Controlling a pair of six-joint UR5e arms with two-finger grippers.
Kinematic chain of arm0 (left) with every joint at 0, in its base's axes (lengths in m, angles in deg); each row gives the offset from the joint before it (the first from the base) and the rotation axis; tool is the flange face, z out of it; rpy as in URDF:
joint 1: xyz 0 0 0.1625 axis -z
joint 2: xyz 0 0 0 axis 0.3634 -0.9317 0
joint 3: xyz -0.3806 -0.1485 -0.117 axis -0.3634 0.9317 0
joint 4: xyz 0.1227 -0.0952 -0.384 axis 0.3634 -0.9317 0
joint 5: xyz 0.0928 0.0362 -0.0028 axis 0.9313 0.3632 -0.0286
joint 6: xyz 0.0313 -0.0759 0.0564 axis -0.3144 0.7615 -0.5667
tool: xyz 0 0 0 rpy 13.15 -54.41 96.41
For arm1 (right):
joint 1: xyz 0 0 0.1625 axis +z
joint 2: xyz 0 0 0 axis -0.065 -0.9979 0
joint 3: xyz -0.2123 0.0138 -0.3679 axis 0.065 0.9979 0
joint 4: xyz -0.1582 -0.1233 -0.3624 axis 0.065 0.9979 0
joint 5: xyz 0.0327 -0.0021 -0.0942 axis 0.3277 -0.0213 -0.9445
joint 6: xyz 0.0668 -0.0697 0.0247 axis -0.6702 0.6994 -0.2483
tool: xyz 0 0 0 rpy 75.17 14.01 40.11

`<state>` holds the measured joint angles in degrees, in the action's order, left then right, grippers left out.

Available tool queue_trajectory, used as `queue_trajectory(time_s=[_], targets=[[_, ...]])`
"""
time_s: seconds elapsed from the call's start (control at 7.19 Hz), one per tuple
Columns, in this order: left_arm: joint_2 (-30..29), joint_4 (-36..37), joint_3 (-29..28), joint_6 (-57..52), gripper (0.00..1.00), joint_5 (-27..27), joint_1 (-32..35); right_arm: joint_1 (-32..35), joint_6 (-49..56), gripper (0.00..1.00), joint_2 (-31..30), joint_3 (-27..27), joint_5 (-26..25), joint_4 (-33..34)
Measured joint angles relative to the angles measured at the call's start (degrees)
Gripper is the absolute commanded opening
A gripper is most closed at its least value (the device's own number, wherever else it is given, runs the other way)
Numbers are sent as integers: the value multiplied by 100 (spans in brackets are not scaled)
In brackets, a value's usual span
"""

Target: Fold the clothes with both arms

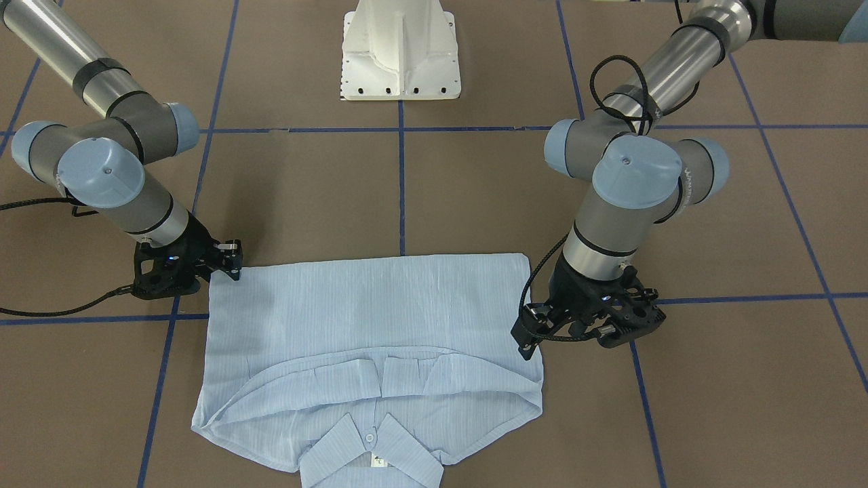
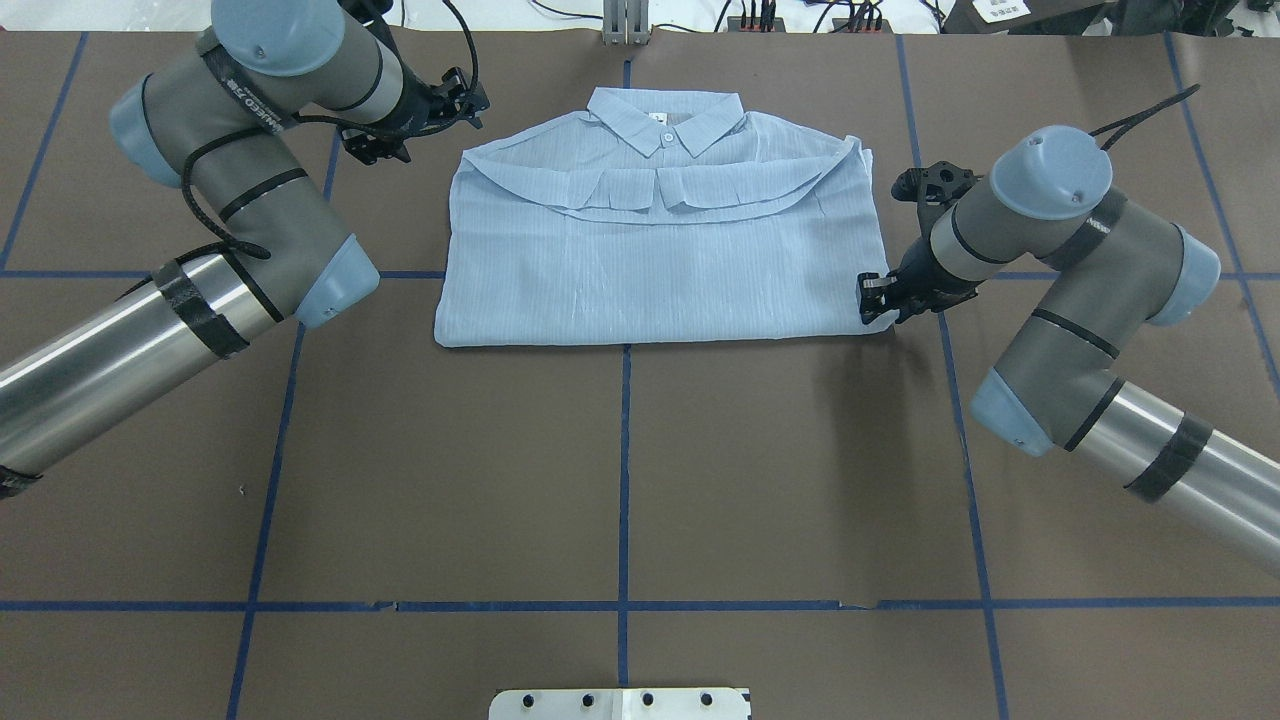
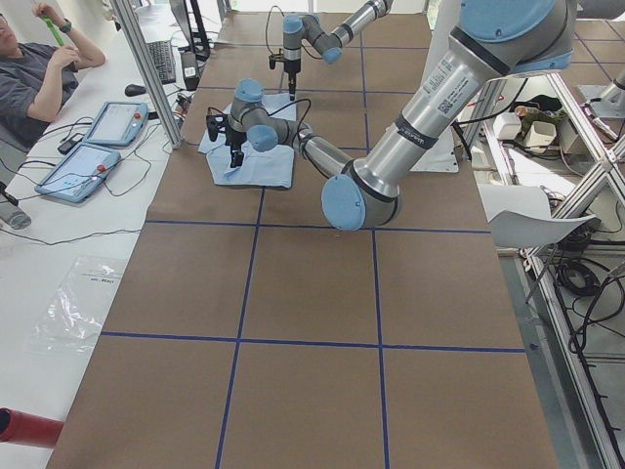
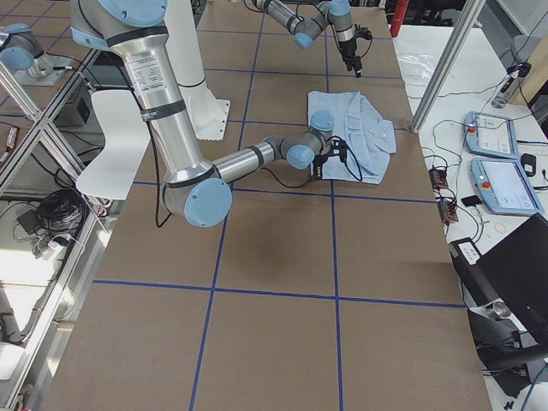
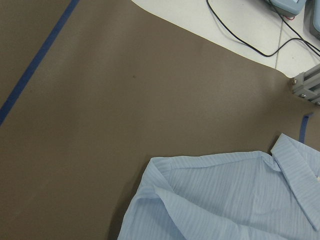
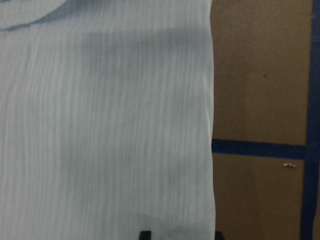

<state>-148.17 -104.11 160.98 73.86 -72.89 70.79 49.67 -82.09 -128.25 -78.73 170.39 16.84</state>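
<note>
Shirt [image 2: 650,260] lay folded into a flat rectangle on the brown table [image 2: 620,480], on the far side from my base, collar [image 2: 665,115] pointing away from me and buttoned. My right pincer [image 2: 866,300] sat low at the shirt's near right corner. In its wrist view one dark fingertip [image 6: 145,235] rested over the striped cloth and the other appeared just past the cloth's edge, so the jaws stood apart with nothing clamped. My left pincer [image 1: 525,335] hung beside the shirt's left edge, near the shoulder fold. Its wrist view showed only cloth and table, no fingers, so I could not tell how wide it was.
</note>
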Motion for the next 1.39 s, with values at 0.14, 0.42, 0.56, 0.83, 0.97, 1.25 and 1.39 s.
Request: queue_trajectory(time_s=[0.14, 0.42, 0.56, 0.83, 0.97, 1.25, 1.39], targets=[[11, -2, 0, 0, 99, 2, 0, 29, -2, 0, 0, -9, 4, -1], [17, -1, 3, 2, 99, 9, 0, 74, -12, 0, -83, -132, 83, -7], [20, 21, 25, 11, 99, 13, 0, 83, -13, 0, -340, -438, 149, -7], [37, 270, 248, 38, 99, 19, 0, -5, -8, 0, -1407, -1572, 225, -20], [96, 382, 410, 47, 99, 20, -1, -158, -8, 0, -2003, -2166, 267, -35], [346, 453, 802, 71, 99, 31, -13, -766, -12, 0, -3023, -3235, 331, -55], [478, 459, 981, 128, 99, 40, -27, -1197, -13, 0, -3403, -3674, 384, -61]])
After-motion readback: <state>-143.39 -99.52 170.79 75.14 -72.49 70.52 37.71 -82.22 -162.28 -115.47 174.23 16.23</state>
